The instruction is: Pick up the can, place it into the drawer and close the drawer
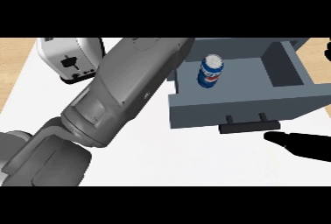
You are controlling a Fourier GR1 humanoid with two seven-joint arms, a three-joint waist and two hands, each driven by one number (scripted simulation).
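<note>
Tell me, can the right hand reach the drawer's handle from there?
Probably yes: the right hand lies just right of the handle with nothing between them; the left forearm crosses well to the left.

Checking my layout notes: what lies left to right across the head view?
White-and-silver toaster → blue upright can in the open grey drawer → drawer's black bar handle → robot's black right hand.

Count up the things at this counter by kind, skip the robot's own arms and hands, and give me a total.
Toaster: 1
Open drawer: 1
Blue soda can, standing inside the drawer: 1
Total: 3
</note>
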